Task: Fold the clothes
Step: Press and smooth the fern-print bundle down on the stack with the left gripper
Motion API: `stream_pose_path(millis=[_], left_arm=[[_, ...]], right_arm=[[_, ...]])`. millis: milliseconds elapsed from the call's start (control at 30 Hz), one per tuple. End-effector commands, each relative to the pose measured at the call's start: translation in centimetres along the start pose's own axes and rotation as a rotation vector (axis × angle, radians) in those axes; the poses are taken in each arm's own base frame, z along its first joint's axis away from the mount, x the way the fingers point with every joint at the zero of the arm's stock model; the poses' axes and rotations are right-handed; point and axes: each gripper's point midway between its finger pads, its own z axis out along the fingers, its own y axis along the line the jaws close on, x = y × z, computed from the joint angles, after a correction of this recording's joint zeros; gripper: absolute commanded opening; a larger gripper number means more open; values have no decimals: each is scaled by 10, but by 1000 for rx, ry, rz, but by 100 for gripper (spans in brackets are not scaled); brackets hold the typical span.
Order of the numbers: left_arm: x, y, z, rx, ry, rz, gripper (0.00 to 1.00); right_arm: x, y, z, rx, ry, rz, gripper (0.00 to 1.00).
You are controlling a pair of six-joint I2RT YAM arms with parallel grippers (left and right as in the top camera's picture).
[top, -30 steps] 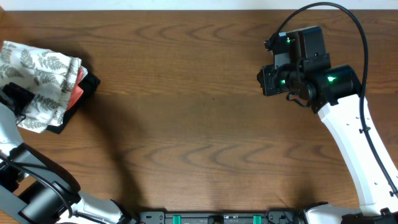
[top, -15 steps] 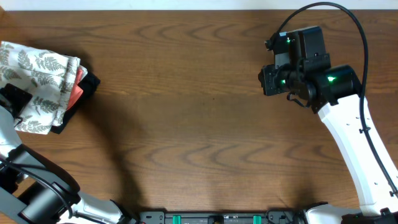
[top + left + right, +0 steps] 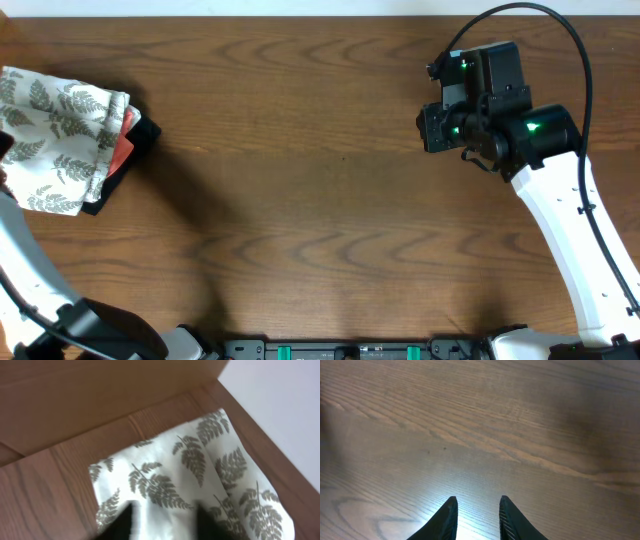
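Observation:
The clothes, a white dress point(image 3: 60, 135) with a grey-green fern print, lie folded in a bundle at the table's far left. In the left wrist view the printed cloth point(image 3: 190, 475) fills the middle. My left gripper point(image 3: 167, 522) hovers over it, blurred, its two dark fingers apart and nothing pinched between them. From overhead that gripper's fingers are off the left edge. My right gripper point(image 3: 428, 130) hangs at the far right over bare wood; in its wrist view the right gripper point(image 3: 477, 505) is open and empty.
Under the dress lie a coral-pink garment point(image 3: 122, 155) and a black garment point(image 3: 145, 135), both poking out on its right side. The table's back edge point(image 3: 250, 425) and a pale wall run just behind the bundle. Brown wood stretches between the two arms.
My left arm has drawn back off the dress toward the left edge of the overhead view. The bundle stays where it was. The right arm has not moved.

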Motion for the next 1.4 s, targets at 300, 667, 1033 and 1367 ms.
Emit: stream_pose_path(millis=[300, 667, 1033, 1367], left_arm=[[32, -21, 72, -124, 56, 387, 6], [92, -58, 134, -209, 123, 652, 6], [181, -95, 175, -141, 262, 840, 6], [163, -94, 167, -187, 219, 835, 30]], right_arm=[[2, -6, 2, 14, 13, 9, 27], [3, -6, 2, 15, 16, 20, 27], [4, -6, 2, 15, 19, 28, 27], [4, -6, 2, 15, 18, 28, 27]])
